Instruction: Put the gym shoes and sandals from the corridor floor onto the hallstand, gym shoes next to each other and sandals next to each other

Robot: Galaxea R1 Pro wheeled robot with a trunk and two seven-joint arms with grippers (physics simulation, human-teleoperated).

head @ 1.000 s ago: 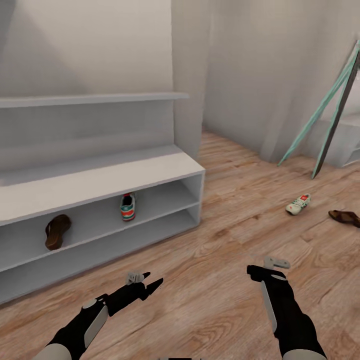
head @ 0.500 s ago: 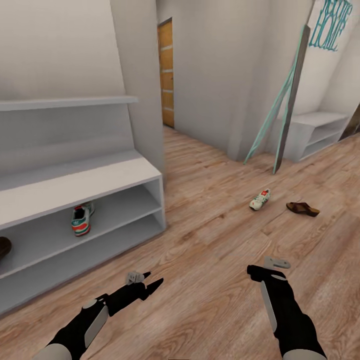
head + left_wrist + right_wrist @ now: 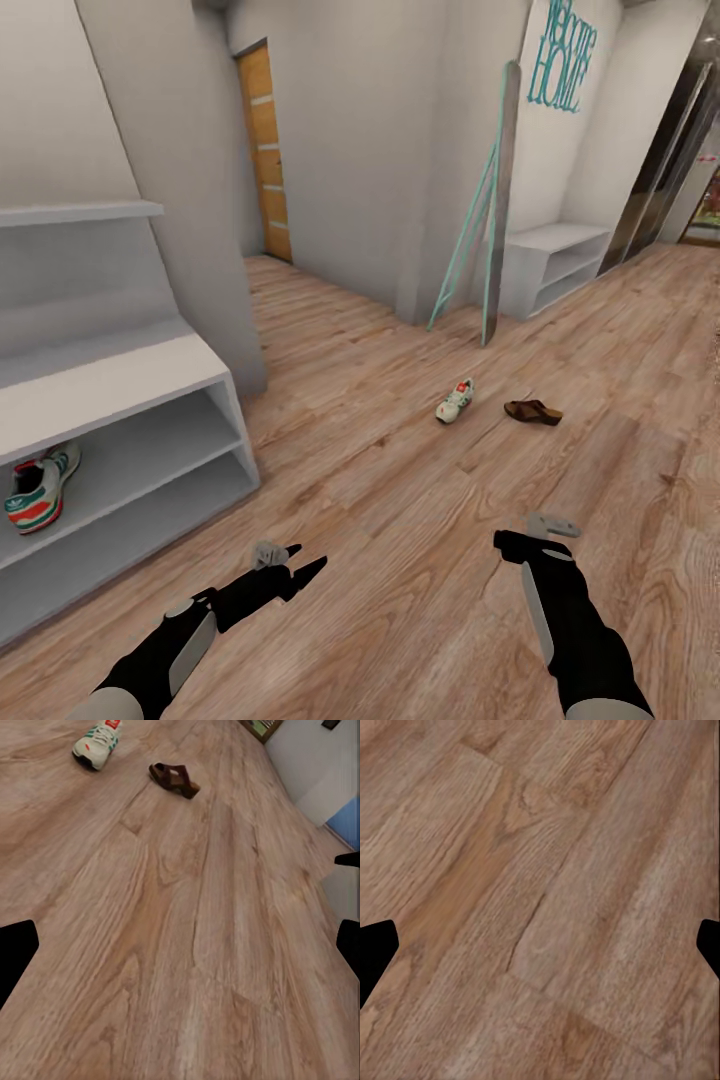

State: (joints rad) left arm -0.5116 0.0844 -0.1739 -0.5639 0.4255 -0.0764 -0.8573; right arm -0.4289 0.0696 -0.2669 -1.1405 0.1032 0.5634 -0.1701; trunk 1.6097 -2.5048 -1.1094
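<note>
On the hallstand (image 3: 120, 385), seen from the head, one gym shoe (image 3: 40, 487) sits on the upper open tier, now at the picture's left edge since the camera has swung right; well off from it on the corridor floor (image 3: 400, 520) lie the second gym shoe (image 3: 455, 400) and a sandal (image 3: 532, 411), side by side. Both grippers, left (image 3: 290, 568) and right (image 3: 540, 530), hang empty above the planks. In the left wrist view, shoe (image 3: 97, 743) and sandal (image 3: 174, 779) lie beyond spread fingers (image 3: 15, 952); in the right wrist view, spread fingers (image 3: 375, 949) frame bare floor (image 3: 540, 900).

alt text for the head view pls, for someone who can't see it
One gym shoe and one sandal lie apart on the wood corridor floor, ahead of the robot's two empty open grippers, left and right. At left, the white hallstand holds another gym shoe on its shelf; a second white bench under teal "HOME" lettering stands farther back.
</note>
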